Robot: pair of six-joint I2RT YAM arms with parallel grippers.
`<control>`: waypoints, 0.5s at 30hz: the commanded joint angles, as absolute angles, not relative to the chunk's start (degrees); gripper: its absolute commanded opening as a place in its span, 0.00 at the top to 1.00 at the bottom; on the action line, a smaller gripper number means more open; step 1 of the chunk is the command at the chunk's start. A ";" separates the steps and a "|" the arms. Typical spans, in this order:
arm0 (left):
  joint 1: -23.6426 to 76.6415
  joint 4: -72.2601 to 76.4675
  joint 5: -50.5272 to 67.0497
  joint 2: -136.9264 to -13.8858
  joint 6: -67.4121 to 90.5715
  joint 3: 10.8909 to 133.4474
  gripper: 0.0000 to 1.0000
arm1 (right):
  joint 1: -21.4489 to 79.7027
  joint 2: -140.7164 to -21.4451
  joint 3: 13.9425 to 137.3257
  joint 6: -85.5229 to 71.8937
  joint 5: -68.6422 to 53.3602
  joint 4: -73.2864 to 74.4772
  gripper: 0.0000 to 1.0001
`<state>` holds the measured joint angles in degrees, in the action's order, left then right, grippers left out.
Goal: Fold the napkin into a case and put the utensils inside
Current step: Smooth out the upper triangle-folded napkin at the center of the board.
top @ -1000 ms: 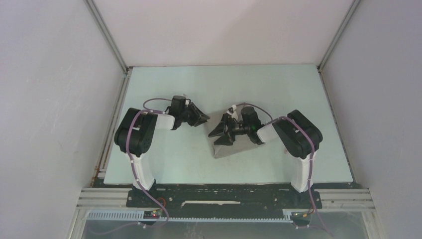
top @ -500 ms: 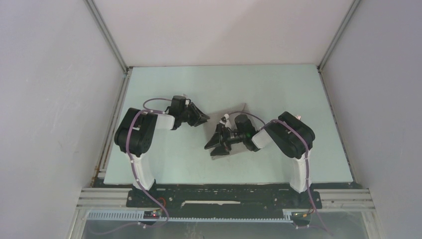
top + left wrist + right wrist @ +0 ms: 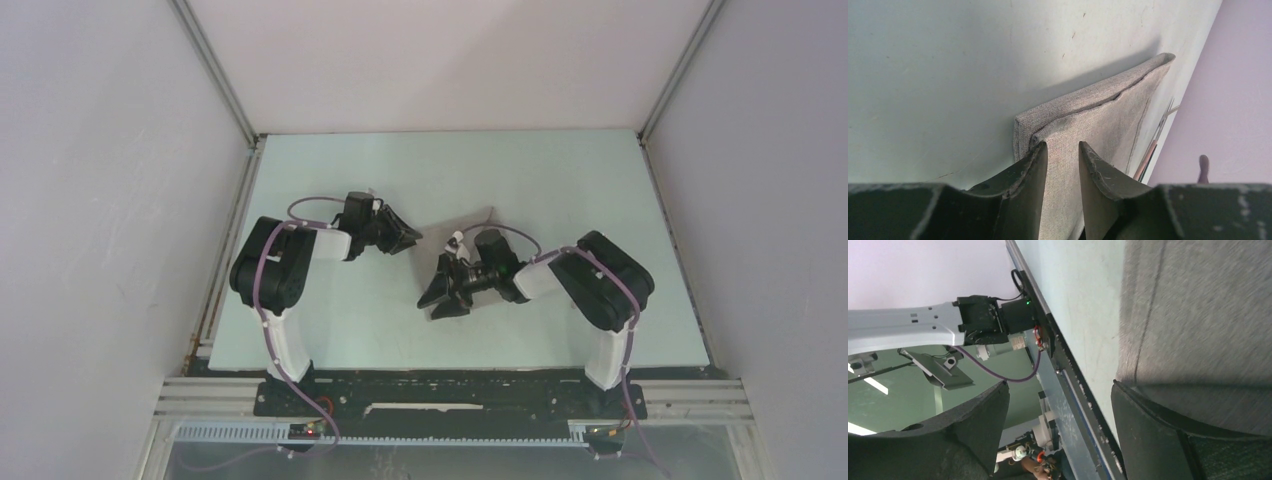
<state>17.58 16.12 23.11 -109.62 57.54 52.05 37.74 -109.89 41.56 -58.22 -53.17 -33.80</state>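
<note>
The taupe-grey napkin [image 3: 1098, 115] lies folded in layers at mid-table. In the top view only its far part [image 3: 480, 222] shows, because the right arm covers the rest. My left gripper [image 3: 1063, 147] is at the napkin's left corner. Its jaws stand a narrow gap apart with the upper cloth layer between them. My right gripper [image 3: 1060, 390] is wide open and empty at the napkin's near edge [image 3: 1198, 315]. Thin utensils [image 3: 1152, 147], one pink-handled and one dark, lie just past the napkin's right side.
The pale green table [image 3: 560, 170] is walled by white panels on three sides. Its dark near edge rail [image 3: 1068, 370] runs close to my right gripper. The arm bases stand at the near edge.
My right gripper has slid toward the near edge along the napkin. My left gripper has stayed in place at the corner.
</note>
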 commanded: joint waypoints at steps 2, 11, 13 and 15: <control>17.27 11.81 22.57 -107.68 54.95 53.68 0.58 | 35.59 -100.24 40.95 -55.71 -56.46 -28.75 0.17; 17.75 -0.40 22.76 -96.38 47.24 59.70 0.25 | 15.24 -87.87 40.96 -35.91 -46.00 4.73 0.16; 18.26 -3.51 21.31 -91.87 45.52 57.48 0.15 | 11.03 -85.71 41.46 -32.30 -42.08 10.44 0.17; 19.16 -5.75 19.77 -87.12 43.77 53.41 0.11 | 8.81 -84.13 43.24 -28.28 -36.20 16.86 0.18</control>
<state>17.89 1.28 22.31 -97.12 49.41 57.08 12.60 -88.27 40.99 -39.81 -46.98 -1.96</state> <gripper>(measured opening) 0.860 0.829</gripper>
